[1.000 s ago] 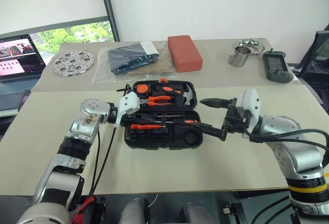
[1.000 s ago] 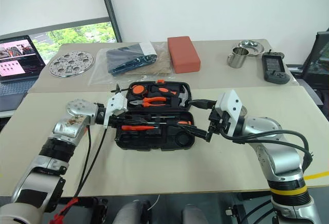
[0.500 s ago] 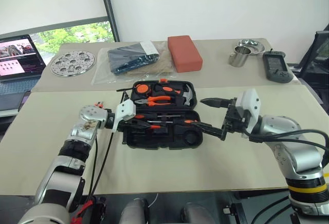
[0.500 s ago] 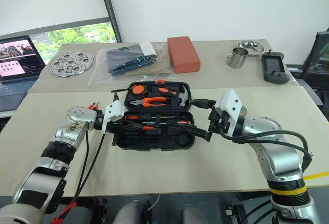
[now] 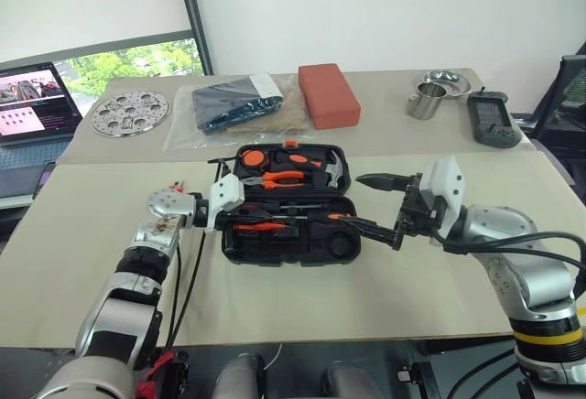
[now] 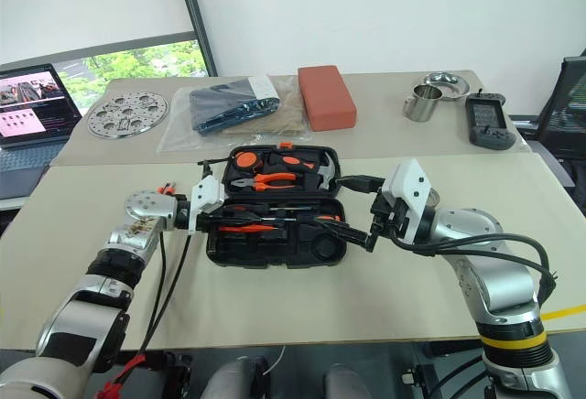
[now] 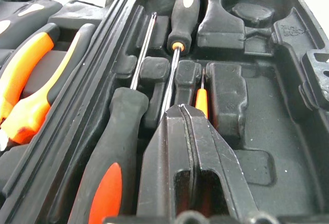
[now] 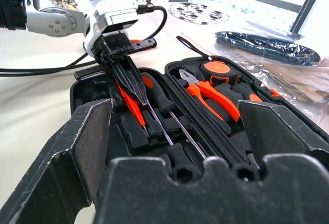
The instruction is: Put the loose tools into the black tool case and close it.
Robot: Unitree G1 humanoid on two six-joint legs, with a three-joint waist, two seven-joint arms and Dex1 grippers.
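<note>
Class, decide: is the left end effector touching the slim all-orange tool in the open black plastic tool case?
Cannot tell. In the left wrist view the shut left end effector overlaps the slim orange tool, hiding any contact.

A: The head views are bright and even, with daylight at the window (image 5: 137, 60) far left and soft shadows under the case (image 5: 291, 205).

B: The wrist views differ. Close fingers (image 8: 82, 147) look blurred, glossy plastic catches small highlights, and the background beyond the bag (image 8: 267, 47) washes out pale.
</note>
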